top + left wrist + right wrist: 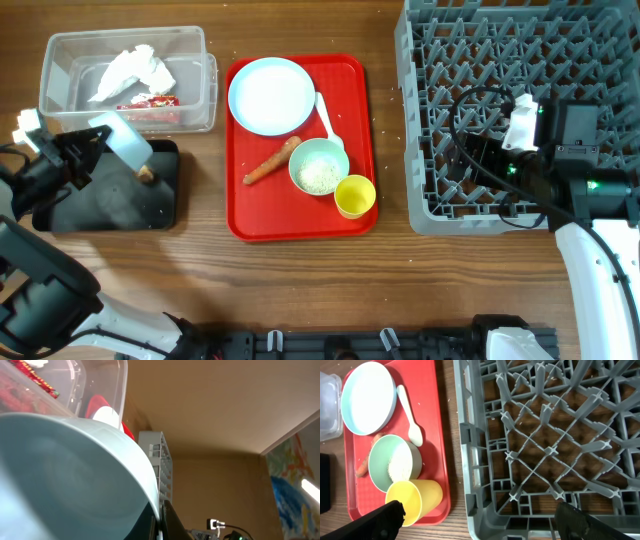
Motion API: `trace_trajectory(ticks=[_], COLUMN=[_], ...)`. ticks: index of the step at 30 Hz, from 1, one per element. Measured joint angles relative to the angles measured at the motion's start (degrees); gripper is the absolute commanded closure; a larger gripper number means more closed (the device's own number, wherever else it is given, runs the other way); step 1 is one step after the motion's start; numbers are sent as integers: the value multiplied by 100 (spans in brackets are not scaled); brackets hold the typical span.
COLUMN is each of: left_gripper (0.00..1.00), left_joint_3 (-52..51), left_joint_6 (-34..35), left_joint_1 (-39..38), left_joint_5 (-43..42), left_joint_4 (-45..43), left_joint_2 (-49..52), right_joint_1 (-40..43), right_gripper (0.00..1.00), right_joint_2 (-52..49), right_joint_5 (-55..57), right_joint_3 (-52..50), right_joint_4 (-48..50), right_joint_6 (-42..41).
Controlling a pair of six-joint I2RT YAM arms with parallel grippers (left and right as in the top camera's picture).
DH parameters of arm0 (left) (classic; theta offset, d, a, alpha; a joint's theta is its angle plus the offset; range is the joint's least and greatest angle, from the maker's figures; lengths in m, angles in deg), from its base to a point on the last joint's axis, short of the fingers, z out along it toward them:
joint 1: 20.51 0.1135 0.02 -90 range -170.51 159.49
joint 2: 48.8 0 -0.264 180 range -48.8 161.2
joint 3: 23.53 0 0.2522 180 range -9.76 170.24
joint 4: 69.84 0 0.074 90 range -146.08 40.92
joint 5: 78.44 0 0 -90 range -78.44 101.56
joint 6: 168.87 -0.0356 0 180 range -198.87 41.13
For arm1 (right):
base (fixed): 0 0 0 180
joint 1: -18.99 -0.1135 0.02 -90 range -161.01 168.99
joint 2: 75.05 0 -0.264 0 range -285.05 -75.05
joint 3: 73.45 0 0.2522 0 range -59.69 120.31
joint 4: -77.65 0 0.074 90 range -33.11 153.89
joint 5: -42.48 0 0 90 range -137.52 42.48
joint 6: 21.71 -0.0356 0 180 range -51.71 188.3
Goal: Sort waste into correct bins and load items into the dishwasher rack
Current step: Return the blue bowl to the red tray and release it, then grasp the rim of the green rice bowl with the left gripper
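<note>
My left gripper (97,143) is shut on the rim of a light blue bowl (127,142), held tilted over the black tray (110,210). A small brown lump (146,175) lies in that tray. In the left wrist view the bowl (65,475) fills the lower left of the frame, its rim between my fingers (161,522). The clear tub (195,100) holds a crumpled tissue (130,72) and a red wrapper (150,101). My right gripper (480,150) is open and empty above the grey rack (420,150), its jaws (480,525) spread over the rack's front left corner (470,460).
The red tray (240,215) holds a light blue plate (271,95), a white spoon (328,118), a pale green bowl of rice (319,167), a yellow cup (354,195) and an orange stick (270,162). These also show in the right wrist view.
</note>
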Motion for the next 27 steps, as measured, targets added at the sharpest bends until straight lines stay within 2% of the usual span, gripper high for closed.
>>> trace_trajectory(ticks=[1, 4, 8, 10, 11, 15, 19, 24, 25, 27], left_gripper=[96, 96, 96, 96, 96, 96, 96, 96, 92, 66], left_joint_3=[2, 2, 15, 48, 63, -37, -629, -1543, -1596, -1615], left_joint_6=[-24, -190, -199, -11, 208, 981, 1690, 2118, 2146, 2203], left_joint_1=[-35, -890, -2503, -3405, -4013, -5637, -6500, -6929, -6951, -6999], left_joint_5=[-2, 496, 1349, 2253, 3038, 5392, 6684, 7169, 7187, 7246], left_joint_4=[0, -17, 72, 83, 103, 105, -221, -1056, -1113, -1207], left_joint_2=[-2, -321, -1095, -1412, -1515, -1491, -1488, -1458, -1458, -1458], right_joint_1=[0, 0, 0, 0, 0, 0, 0, 0, 0, 0], right_gripper=[0, 0, 0, 0, 0, 0, 0, 0, 0, 0], right_joint_2=[0, 0, 0, 0, 0, 0, 0, 0, -2, -4], right_joint_5=[0, 0, -2, -2, 0, -2, -2, -2, -2, -2], right_joint_3=[0, 0, 0, 0, 0, 0, 0, 0, 0, 0], right_joint_4=[0, 2, -4, -9, -11, -24, -26, -26, -24, -26], right_joint_6=[0, 0, -2, -2, 0, 0, 0, 0, -2, -2])
